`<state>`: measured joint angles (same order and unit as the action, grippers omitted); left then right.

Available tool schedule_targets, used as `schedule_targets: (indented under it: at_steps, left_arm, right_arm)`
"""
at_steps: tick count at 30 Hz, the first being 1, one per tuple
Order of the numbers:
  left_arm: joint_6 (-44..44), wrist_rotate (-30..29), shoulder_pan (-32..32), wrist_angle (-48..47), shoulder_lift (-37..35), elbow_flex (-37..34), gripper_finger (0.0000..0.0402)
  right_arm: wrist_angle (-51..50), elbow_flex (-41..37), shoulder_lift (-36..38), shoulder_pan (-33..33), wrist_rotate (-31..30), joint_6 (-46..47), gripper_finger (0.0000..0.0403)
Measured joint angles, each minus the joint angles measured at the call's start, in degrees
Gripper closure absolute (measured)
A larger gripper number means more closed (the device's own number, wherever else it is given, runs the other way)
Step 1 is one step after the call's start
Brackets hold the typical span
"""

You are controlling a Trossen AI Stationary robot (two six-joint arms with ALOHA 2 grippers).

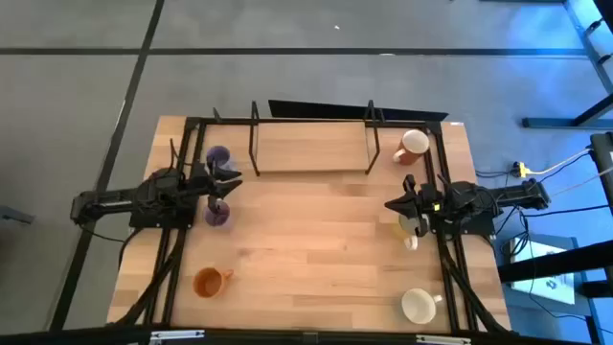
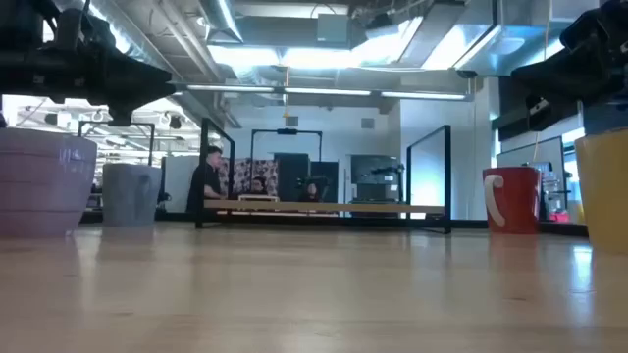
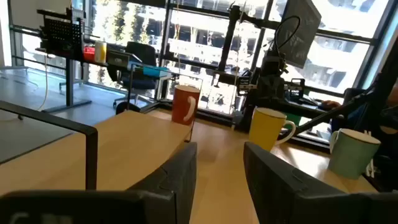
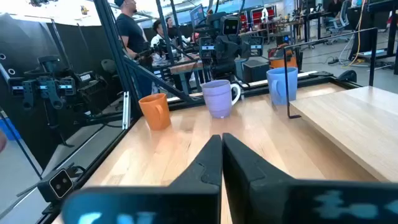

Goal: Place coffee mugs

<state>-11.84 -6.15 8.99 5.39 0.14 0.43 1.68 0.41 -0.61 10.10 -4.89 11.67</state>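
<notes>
High view: left pincer (image 1: 233, 181) part-open, empty, between blue and purple mugs (image 1: 217, 214); right pincer (image 1: 393, 204) shut, empty. Approach step; next needs descent onto mug rim.

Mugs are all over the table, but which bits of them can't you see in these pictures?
- Yellow mug, high view: mostly covered by the right arm above it.
- Purple mug, high view: partly hidden under the left fingers.
- Big mug, low view: cut off by the picture's right edge.
- Lavender mug, low view: cut off by the left edge; handle not visible.
</notes>
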Motion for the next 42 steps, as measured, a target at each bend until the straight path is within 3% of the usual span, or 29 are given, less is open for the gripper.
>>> schedule_targets:
  at_steps: [31,42]
  left_arm:
    - [-0.02,0.02,0.0,0.0,0.0,0.0,0.0276]
    - [-0.02,-4.83,0.0,1.95,0.0,0.0,0.0276]
  right_arm:
    - [-0.01,0.02,0.01,-0.01,-0.01,0.01,0.0402]
    - [0.33,0.0,0.01,0.0,-0.02,0.08,0.0402]
